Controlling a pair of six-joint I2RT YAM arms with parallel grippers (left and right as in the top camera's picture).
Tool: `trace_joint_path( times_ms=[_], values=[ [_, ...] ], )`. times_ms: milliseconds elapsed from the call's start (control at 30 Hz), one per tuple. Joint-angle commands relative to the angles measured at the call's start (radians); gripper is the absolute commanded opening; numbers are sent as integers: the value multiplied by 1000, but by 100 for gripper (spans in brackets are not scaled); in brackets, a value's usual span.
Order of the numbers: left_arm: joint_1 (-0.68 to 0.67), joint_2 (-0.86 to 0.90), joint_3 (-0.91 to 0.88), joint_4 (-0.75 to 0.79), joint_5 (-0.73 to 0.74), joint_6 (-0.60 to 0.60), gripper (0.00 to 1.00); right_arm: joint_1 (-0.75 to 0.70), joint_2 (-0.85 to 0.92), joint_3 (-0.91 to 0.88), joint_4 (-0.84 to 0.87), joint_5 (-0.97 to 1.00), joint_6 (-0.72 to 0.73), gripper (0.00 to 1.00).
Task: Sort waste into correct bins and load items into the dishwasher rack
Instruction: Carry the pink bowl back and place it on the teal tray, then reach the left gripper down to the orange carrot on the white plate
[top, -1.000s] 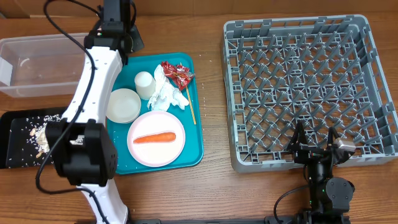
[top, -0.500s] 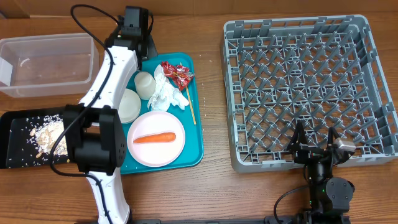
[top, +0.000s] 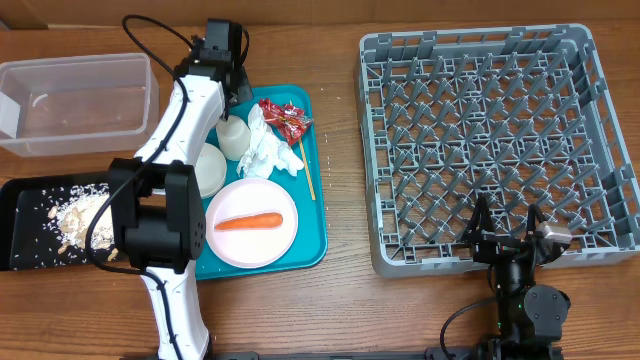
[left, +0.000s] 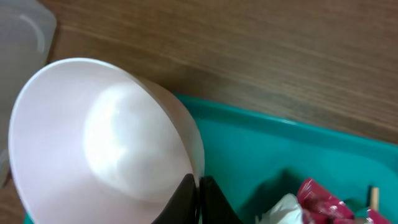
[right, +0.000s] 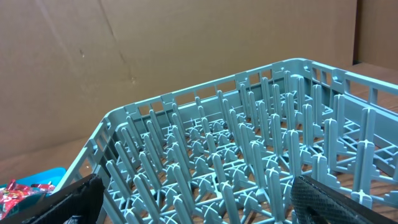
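A teal tray holds a white cup, a white bowl, a pink plate with a carrot, crumpled tissue, a red wrapper and a wooden stick. My left gripper is at the cup's far side. In the left wrist view its fingers are almost closed in front of the cup's wall. The grey dishwasher rack stands at the right. My right gripper is open and empty at the rack's near edge.
A clear plastic bin stands at the far left. A black tray with food scraps lies in front of it. Bare wood lies between the teal tray and the rack.
My left arm has come down towards the cup at the tray's far edge and its gripper is starting to open. The right arm has not moved.
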Motion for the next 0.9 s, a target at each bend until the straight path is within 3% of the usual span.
trace_joint_path(
  times_ms=[0,67,133,400,667,700,767,800,867],
  values=[
    [3,10,10,-27,-33,-3,14,-5,-10,-10,4,10,-5,100],
    [4,10,10,-35,-36,-2,27,-5,-10,-10,4,10,-5,100],
    [5,10,10,-36,-48,-2,33,-5,-10,-10,4,10,-5,100],
    [5,-11,52,-106,-68,-2,44,-5,-10,-10,4,10,-5,100],
    [4,-92,246,-304,-58,-19,55,-5,-10,-10,4,10,-5,100],
    [3,-104,271,-328,-56,-26,60,-5,-10,-10,4,10,-5,100],
    [4,-145,327,-387,-28,-34,86,-5,-10,-10,4,10,-5,100],
    [4,-158,340,-405,-18,-34,94,-5,-10,-10,4,10,-5,100],
    [4,-194,364,-457,14,-34,100,-5,-10,-10,4,10,-5,100]
  ],
)
